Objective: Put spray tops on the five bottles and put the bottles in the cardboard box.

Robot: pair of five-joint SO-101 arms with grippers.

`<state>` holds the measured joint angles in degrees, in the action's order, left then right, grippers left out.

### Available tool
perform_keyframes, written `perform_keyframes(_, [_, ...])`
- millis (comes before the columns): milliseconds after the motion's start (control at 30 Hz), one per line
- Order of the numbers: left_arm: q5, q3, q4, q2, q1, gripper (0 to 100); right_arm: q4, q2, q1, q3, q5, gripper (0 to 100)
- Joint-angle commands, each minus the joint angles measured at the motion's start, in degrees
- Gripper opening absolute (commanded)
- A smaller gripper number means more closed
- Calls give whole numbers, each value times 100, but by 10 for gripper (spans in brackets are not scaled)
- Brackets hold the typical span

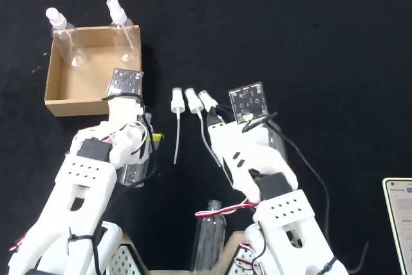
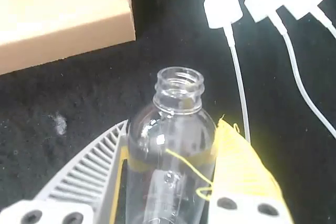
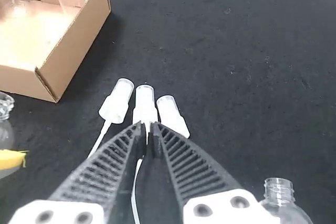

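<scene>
The middle spray top [image 3: 144, 106] is laid on the table, head toward 12 o'clock and tube toward 6 (high view). Above it hovers the right gripper [image 3: 148, 127], fingers drawn narrow. At about 8 o'clock from it, the uncapped bottle [image 2: 178, 90] is clasped by the left gripper [image 2: 173, 124], beside the box [image 1: 71, 104].

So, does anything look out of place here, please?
Nothing stands out: two capped bottles stand in the box, three tops lie side by side, and the left claw holds an uncapped bottle.
</scene>
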<state>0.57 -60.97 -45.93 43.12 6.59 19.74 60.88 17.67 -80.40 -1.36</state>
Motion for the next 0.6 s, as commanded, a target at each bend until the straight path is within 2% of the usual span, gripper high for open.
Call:
perform_keyframes(0, [-62, -31, 185, 211, -40, 181, 18, -22, -18, 426, 53, 26])
perform_keyframes(200, [-62, -57, 185, 158, -40, 181, -9, -1552, 352, 1138, 0, 26])
perform_keyframes(500, [-70, -321, 185, 211, -31, 181, -18, -3538, 149, 2308, 26, 28])
perform_keyframes(567, [-70, -321, 185, 211, -31, 181, -18, -3820, 158, 2448, 26, 54])
